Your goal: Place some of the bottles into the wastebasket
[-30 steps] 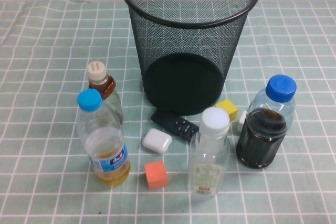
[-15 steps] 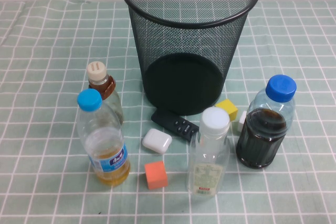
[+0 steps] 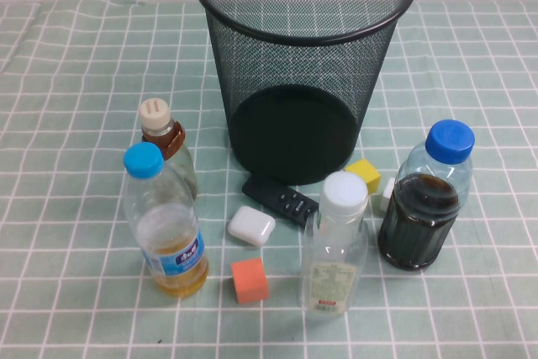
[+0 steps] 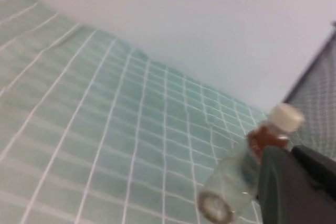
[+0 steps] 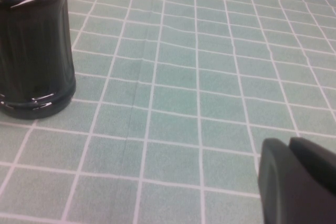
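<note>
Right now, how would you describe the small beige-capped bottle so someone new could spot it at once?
Start at the tall black mesh wastebasket at the table's far centre, then look to its left foot, the robot's left side. There stands the small bottle, directly behind the taller blue-capped bottle of yellow liquid. It alone has a ribbed beige cap and a brown band around its neck. Neither gripper shows in the high view.

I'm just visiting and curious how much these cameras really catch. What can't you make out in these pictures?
- Both arms: outside the high view.
- Left gripper: the left wrist view's edge cuts it off, so its opening is unclear.
- Right gripper: likewise cut off in the right wrist view.
- Small white object: mostly hidden behind the blue-capped dark-liquid bottle.
- Slim black remote-like device: its right end sits behind the white-capped clear bottle.
</note>
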Robot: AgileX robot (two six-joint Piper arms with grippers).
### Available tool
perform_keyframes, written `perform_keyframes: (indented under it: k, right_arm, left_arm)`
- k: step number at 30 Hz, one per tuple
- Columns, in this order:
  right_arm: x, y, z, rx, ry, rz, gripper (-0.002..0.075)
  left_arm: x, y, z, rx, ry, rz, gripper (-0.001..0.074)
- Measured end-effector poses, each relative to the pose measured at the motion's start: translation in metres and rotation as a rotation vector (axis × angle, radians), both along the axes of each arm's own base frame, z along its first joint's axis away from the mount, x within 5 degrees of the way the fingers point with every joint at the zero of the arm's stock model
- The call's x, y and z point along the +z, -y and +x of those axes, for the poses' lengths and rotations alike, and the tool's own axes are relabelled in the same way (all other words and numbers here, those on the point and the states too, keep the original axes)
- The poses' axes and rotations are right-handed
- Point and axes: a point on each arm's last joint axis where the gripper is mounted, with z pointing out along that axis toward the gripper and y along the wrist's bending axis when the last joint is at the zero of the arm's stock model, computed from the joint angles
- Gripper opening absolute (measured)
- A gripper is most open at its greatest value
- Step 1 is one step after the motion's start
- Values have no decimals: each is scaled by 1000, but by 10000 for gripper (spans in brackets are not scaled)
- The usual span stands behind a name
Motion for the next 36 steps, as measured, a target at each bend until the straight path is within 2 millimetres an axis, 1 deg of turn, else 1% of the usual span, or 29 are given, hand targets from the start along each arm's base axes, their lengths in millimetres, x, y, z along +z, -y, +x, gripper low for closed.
perform_keyframes:
  k: [1, 3, 4, 6, 9, 11, 12, 15, 18, 19, 21, 25, 27, 30, 32, 34, 36]
  right_arm:
    - [0, 0, 0, 0, 0, 0, -7]
    - [0, 0, 0, 0, 0, 0, -7]
    - [0, 0, 0, 0, 0, 0, -7]
    - [0, 0, 0, 0, 0, 0, -7]
    - [0, 0, 0, 0, 0, 0, -7]
    - [0, 0, 0, 0, 0, 0, -7]
    - [0, 0, 0, 0, 0, 0, -7]
    - [0, 0, 0, 0, 0, 0, -7]
    - [0, 0, 0, 0, 0, 0, -7]
    - [0, 0, 0, 0, 0, 0, -7]
    - [0, 0, 0, 0, 0, 0, -7]
    - [0, 0, 0, 1, 0, -2, -7]
    - [0, 0, 0, 1, 0, -2, -7]
    - [0, 0, 0, 1, 0, -2, -7]
    - [0, 0, 0, 1, 0, -2, -7]
    - [0, 0, 0, 1, 0, -2, -7]
    - [0, 0, 0, 1, 0, -2, -7]
  left_arm:
    - [13, 1, -2, -21, -18, 41, -5]
    - [52, 3, -2, -69, -70, 150, -5]
    - [66, 5, 0, -94, -101, 188, -5]
    - [101, 9, 12, -158, -184, 291, -5]
    - [146, 20, 45, -262, -256, 447, -5]
    - [167, 28, 69, -318, -299, 526, -5]
    - [177, 32, 83, -343, -319, 564, -5]
    - [194, 43, 122, -404, -351, 654, -5]
    - [191, 57, 159, -505, -366, 726, -5]
    - [190, 60, 166, -534, -364, 727, -5]
    - [181, 66, 182, -603, -368, 718, -5]
    - [163, 64, 209, -733, -348, 660, -5]
    - [155, 63, 222, -823, -308, 620, -5]
    - [141, 61, 238, -930, -212, 703, -5]
    - [135, 60, 245, -963, -155, 773, 1]
    - [128, 58, 252, -980, -131, 812, 31]
    - [121, 56, 260, -975, -129, 822, 115]
